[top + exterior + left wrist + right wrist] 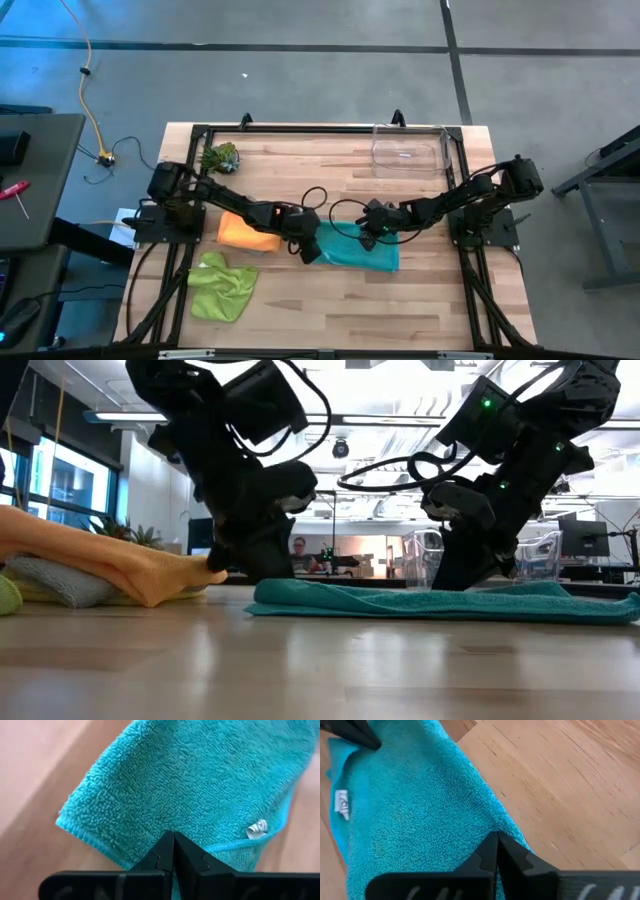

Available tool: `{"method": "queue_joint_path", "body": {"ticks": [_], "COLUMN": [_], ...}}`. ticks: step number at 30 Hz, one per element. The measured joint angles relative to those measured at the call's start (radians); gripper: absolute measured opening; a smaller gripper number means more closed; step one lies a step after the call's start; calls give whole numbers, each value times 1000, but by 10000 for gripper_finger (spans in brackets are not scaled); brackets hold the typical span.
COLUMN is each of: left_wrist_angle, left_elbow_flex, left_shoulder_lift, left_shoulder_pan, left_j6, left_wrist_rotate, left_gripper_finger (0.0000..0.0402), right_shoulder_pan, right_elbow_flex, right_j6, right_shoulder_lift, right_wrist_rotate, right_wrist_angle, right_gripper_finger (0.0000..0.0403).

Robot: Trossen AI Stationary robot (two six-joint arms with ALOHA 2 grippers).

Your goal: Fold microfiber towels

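Teal towel (362,248) flat on table (400,300), small white tag (256,828) unreadable

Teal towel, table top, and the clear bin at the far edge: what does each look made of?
Teal towel: soft looped microfiber or terry by its nubby pile, stitched hem and small white tag. Table top: pale wood planks, smooth slightly glossy finish, visible grain and seams. Clear bin: see-through, glossy, likely rigid plastic, though too small for certainty.

Bright, even light on my feeds.
Ceiling lights (400,385) glare at table level; the near tabletop (320,670) blurs.
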Motion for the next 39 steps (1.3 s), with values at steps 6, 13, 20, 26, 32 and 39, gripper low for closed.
{"method": "queue_joint_path", "body": {"ticks": [6,13,20,26,32,39], "left_wrist_angle": [4,-1,-21,-31,-24,29], "left_elbow_flex": [0,0,0,1,1,-1], "left_shoulder_lift": [-7,-7,-104,-188,-160,-75], "left_shoulder_pan": [-29,-78,-60,-12,36,32], "left_j6": [7,59,94,178,192,209], "left_wrist_rotate": [161,268,193,59,32,38], "left_gripper_finger": [0,0,0,0,0,0], "right_shoulder_pan": [0,0,-1,-1,0,29], "right_elbow_flex": [0,1,1,1,2,2], "right_j6": [0,-2,-1,-1,-27,-29], "right_shoulder_lift": [0,0,0,-10,-155,-419], "right_wrist_rotate": [-4,-3,-3,-3,17,42], "right_wrist_angle": [0,0,0,-1,-51,-315], "right_gripper_finger": [0,0,0,0,0,0]}}
